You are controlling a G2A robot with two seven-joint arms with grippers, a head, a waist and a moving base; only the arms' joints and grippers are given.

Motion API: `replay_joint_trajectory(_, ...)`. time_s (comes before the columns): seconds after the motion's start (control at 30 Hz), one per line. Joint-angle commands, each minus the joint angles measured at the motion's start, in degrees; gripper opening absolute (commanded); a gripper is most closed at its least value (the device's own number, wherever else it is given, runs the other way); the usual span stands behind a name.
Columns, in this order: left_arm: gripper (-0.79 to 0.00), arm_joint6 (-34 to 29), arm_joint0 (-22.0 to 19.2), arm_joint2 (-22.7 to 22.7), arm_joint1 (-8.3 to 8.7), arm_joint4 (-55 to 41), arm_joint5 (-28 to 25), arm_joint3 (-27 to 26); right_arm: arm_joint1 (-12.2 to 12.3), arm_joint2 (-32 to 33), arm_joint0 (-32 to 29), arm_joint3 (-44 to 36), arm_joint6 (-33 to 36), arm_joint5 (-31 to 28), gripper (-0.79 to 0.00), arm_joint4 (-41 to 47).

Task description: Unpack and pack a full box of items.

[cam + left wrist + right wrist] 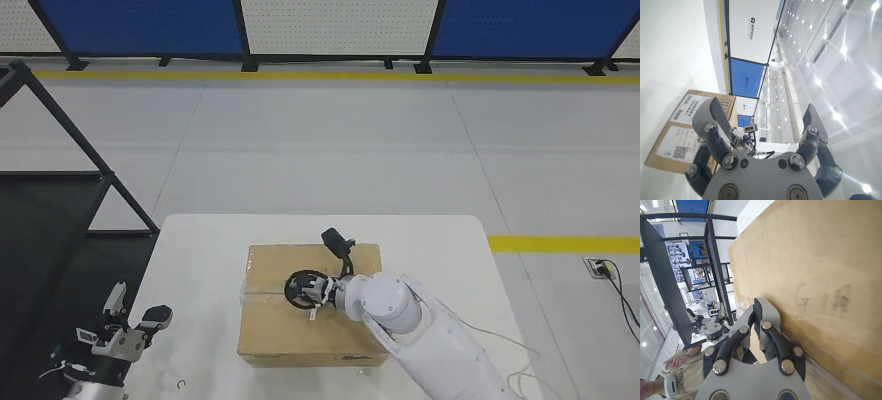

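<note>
- One box (300, 335) of brown card sits in the middle of the white worktop (200, 260). Its top flaps are down, with a seam running across the top.
- The left wrist view shows two white labels (680, 142) on one side of the box, one above the other. One carries bar codes and the other a square code.
- There is handwriting on the box top, beside the right pincer (757, 308).
- There are two arms, each with one pincer.
- The right pincer (303, 290) lies low over the box top, close to the seam and toward the box's left half. Its two fingers (770, 310) are pressed together, and I cannot make out anything between the pads.
- The left pincer (138, 308) hangs at the worktop's left edge, toward the near corner, well apart from the box. It points upward with its two fingers (719, 113) spread wide and nothing between them. It shows the same way in the right wrist view (706, 312).
- One small curved bit (181, 383) lies on the worktop near the front edge; it is too small to tell what it is.
- One black rack (90, 170) stands left of the worktop.
</note>
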Motion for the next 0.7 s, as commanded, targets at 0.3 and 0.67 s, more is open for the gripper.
replay_joint_trajectory(0.3, 0.0, 0.0, 0.0, 0.0, 0.0, 0.0, 0.0, 0.0, 5.08, 15.1, -14.2, -14.18, 0.58, 5.73, -0.785, -7.2)
replay_joint_trajectory(0.67, 0.0, 0.0, 0.0, 0.0, 0.0, 0.0, 0.0, 0.0, 7.96, 28.46, -26.8, -25.93, -0.22, 6.92, -0.785, -9.51)
